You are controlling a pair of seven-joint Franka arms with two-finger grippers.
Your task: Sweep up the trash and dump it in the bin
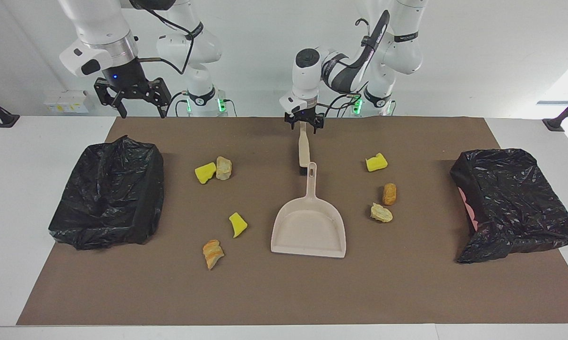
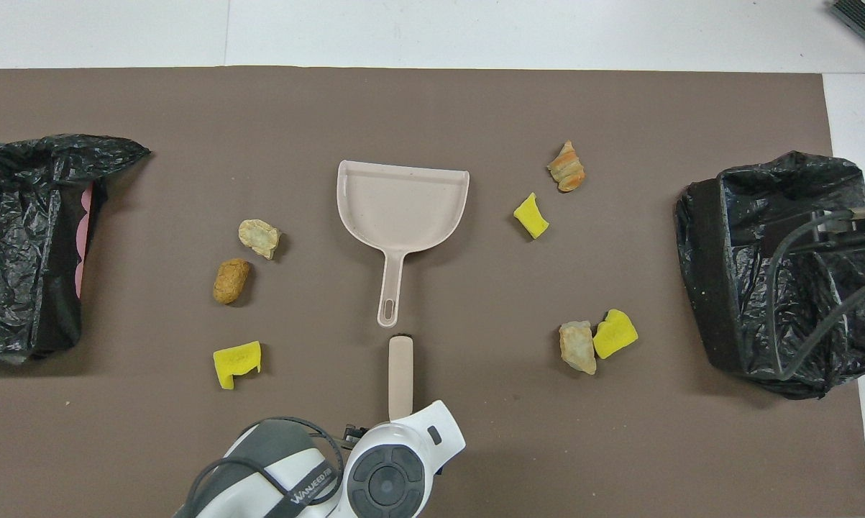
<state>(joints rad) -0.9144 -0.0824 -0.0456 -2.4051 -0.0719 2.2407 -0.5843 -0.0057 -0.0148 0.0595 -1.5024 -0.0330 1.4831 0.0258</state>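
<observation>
My left gripper (image 1: 304, 123) was down at the brush (image 1: 304, 148), at the middle of the brown mat's (image 1: 284, 293) edge nearest the robots. Its jaws stood apart on either side of the handle near the brush head and did not look closed on it yet. My right gripper (image 1: 132, 100) waited with its jaws wide, up over the bin (image 1: 147, 189) at the right arm's end of the mat.

The trash lay on the mat in two loose groups flanking the dustpan (image 1: 307, 233). Toward the right arm's end were a yellow wedge (image 1: 205, 173) touching a tan lump (image 1: 224, 167), a second yellow wedge (image 1: 238, 224) and a striped orange chunk (image 1: 212, 253). Toward the left arm's end were a third yellow wedge (image 1: 376, 163), an orange-brown lump (image 1: 389, 193) and a pale lump (image 1: 381, 213).

I judged the wedges spongy and light, likely to skid or tumble ahead of bristles. The lumps looked firmer and irregular (apt to roll off line). None needed gripping. The thing to hold was the stiff, slim brush handle, well up from the bristles, and it could twist in a loose pinch.

The dustpan was empty, its handle pointing at the brush. The bin under my right gripper showed only black liner inside. The other bin (image 1: 501, 160), at the left arm's end, showed a strip of pink under its liner, and I could not see into it.
</observation>
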